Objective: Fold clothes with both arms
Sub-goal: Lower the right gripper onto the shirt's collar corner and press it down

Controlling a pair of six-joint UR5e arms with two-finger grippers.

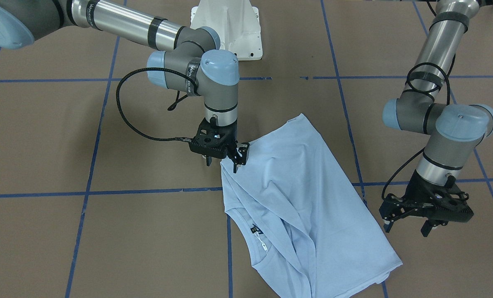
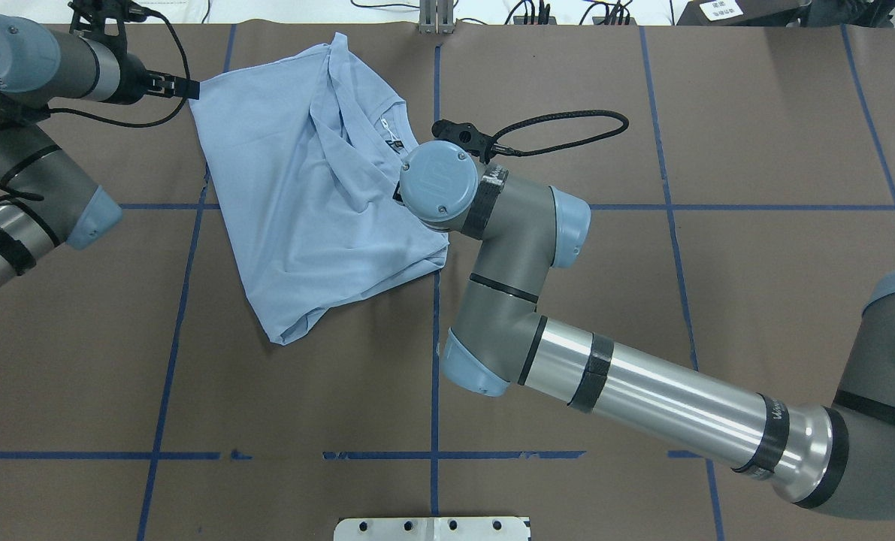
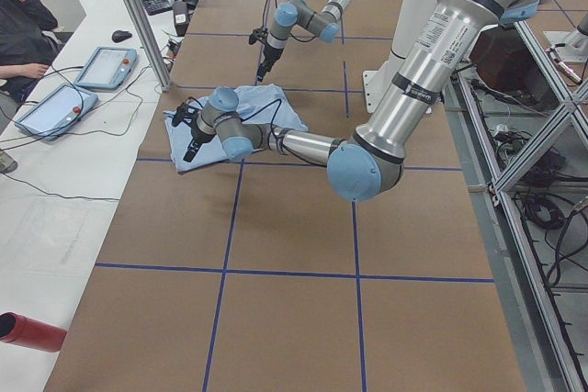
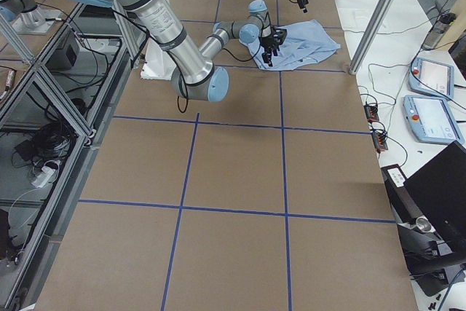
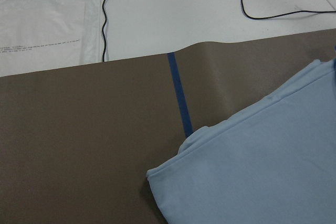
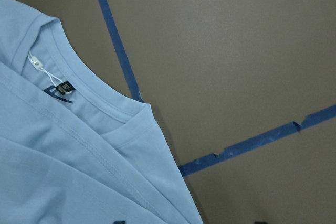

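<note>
The light blue T-shirt [image 1: 308, 198] lies partly folded on the brown table, and its neck opening with the dark label [image 1: 254, 229] faces up. My right gripper [image 1: 224, 159] points down at the shirt's edge near the collar. It is open, and its fingertips straddle the cloth without pinching it. In the right wrist view the collar and label [image 6: 64, 87] lie flat. My left gripper [image 1: 407, 227] hangs open just beside the shirt's opposite side edge, holding nothing. The left wrist view shows a folded shirt corner [image 5: 252, 177]. From overhead the right wrist hides its gripper over the shirt [image 2: 304, 188].
Blue tape lines [image 1: 105, 192] cross the brown table cover. The white pedestal base [image 1: 229, 29] stands behind the shirt. A white side bench with tablets [image 3: 55, 107], cables and a seated person [image 3: 18, 25] runs along the far edge. A red cylinder [image 3: 28, 332] lies there too.
</note>
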